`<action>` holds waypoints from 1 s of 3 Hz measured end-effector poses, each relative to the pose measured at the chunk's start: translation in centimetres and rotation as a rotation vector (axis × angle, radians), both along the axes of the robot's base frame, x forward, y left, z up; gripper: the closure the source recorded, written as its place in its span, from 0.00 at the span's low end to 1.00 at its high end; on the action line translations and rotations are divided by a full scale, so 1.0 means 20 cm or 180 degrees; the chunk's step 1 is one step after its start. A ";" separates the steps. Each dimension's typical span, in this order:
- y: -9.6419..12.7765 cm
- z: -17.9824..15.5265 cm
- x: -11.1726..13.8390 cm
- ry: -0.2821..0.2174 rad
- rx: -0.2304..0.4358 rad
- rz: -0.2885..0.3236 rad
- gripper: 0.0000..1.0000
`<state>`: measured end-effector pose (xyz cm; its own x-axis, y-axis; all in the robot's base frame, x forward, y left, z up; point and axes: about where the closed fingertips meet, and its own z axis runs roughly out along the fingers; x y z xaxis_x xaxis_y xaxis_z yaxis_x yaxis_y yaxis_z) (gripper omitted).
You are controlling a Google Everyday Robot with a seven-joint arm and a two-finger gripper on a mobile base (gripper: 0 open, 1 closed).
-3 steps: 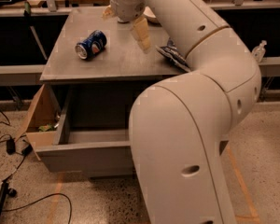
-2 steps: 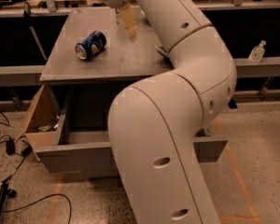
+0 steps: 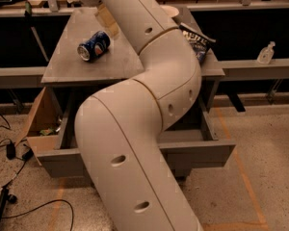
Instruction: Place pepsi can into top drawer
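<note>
While the can (image 3: pixel 93 45) lies on its side on the cabinet top (image 3: pixel 67 64), the gripper (image 3: pixel 109 21) hangs close behind it.

The can rests on the left part of the top, silver rim toward the front corner and logo facing up. The gripper sits just beyond the can's far end, well above the surface; whether it is spread or pressed together cannot be told, and it holds nothing that can be seen. The drawer (image 3: pixel 209 151) below stands pulled out, its front partly hidden by the arm (image 3: pixel 135 143), which crosses the view from bottom to top. A chip bag (image 3: pixel 198 38) lies at the top's right edge, well apart from the can. A box (image 3: pixel 38 121) stands beside the drawer. A bottle (image 3: pixel 266 54) sits on a ledge behind.
</note>
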<state>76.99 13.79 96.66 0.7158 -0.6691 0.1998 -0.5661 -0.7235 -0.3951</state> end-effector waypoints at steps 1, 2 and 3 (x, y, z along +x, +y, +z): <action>0.09 -0.16 0.05 0.0079 -0.0157 0.0053 0.00; 0.14 -0.31 0.10 0.0126 -0.0347 0.0126 0.00; 0.10 -0.38 0.14 0.0128 -0.0460 0.0094 0.15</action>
